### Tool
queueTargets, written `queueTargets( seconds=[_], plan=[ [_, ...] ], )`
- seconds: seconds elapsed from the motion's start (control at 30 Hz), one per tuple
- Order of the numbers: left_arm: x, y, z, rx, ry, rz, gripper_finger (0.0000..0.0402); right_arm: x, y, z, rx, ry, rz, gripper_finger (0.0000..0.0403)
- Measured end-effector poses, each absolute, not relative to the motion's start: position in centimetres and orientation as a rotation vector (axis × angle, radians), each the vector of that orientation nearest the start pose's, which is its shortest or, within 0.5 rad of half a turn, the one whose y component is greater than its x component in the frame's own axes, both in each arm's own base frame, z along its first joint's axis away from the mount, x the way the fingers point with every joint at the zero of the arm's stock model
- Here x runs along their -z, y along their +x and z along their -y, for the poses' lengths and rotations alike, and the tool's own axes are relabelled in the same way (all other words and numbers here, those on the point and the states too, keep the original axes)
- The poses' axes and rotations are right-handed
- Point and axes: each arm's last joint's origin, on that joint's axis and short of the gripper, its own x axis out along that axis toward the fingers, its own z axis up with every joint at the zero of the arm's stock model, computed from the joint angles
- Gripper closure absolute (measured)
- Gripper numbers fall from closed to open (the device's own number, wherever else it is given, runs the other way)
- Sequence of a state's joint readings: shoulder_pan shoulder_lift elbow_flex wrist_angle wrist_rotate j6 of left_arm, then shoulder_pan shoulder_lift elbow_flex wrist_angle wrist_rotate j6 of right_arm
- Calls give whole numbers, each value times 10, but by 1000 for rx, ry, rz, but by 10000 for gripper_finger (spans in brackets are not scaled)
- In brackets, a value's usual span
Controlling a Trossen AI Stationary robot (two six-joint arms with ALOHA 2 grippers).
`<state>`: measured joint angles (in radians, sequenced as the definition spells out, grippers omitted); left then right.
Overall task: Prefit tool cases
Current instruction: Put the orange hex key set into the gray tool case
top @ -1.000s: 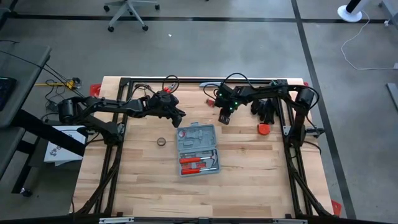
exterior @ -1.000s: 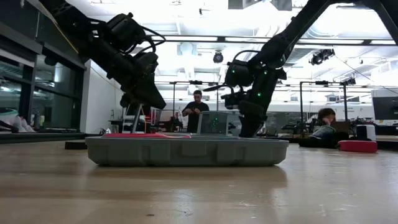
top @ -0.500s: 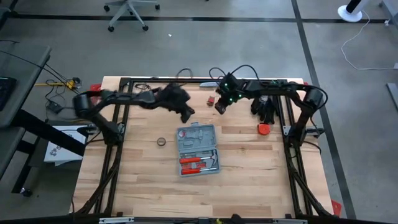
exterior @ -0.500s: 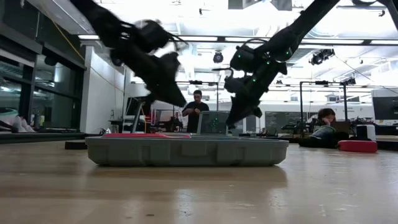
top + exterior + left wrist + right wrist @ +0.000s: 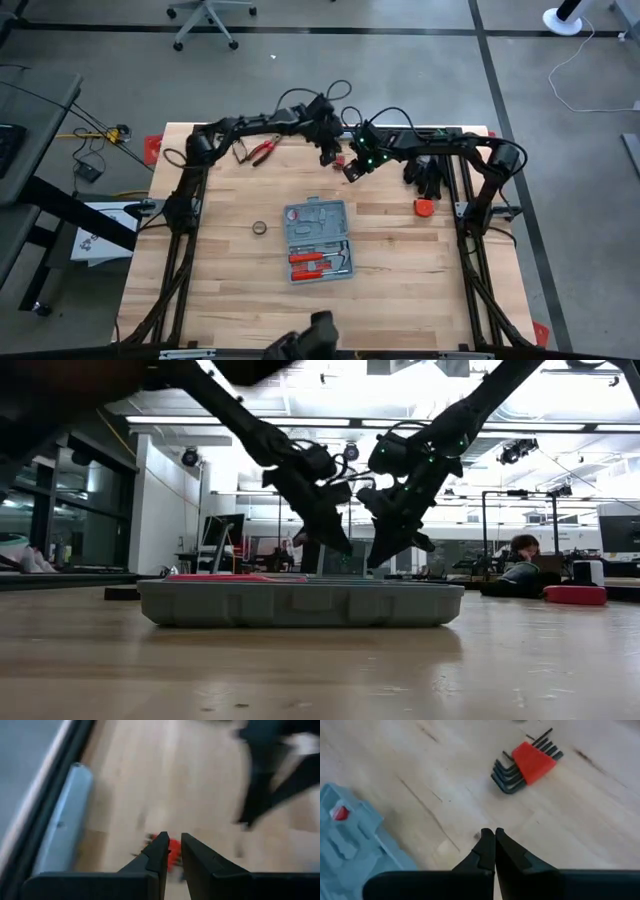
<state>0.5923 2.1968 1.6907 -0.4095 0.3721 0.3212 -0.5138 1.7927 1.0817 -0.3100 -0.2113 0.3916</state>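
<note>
lying open mid-table, the tool case (image 5: 318,240) sits near the pressed-together right claw (image 5: 347,174).

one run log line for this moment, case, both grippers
case: tool case open, mid-table | left gripper: near far edge, holding nothing | right gripper: shut, empty, beside left, near hex key set

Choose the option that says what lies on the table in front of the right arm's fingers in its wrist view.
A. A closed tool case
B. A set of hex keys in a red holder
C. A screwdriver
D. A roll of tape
B: beyond the right gripper, whose fingers are shut and empty, a fan of dark hex keys in a red holder lies on the wood.
</note>
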Motion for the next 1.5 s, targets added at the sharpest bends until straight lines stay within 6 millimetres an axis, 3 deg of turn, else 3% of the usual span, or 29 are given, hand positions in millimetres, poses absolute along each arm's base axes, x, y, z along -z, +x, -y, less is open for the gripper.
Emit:
queueTargets(
  seconds=[0.23,0.47,0.6,0.83,1.1,1.5],
  plan=[
    [-151,399,-283,-20,-85,-898,355,-163,319,143,461,728,-960,403],
    [-157,392,-294,11,-110,-839,355,-160,321,115,423,709,-1077,403],
    [-154,388,-292,41,-198,-861,356,-174,316,97,452,675,-1037,403],
    [-150,390,-275,107,-208,-933,383,-206,269,88,614,696,-805,403],
    [-152,397,-272,68,-186,-917,399,-207,212,85,694,826,-656,403],
    [-158,407,-259,-43,-345,-965,401,-213,202,91,575,744,-628,403]
  ],
)
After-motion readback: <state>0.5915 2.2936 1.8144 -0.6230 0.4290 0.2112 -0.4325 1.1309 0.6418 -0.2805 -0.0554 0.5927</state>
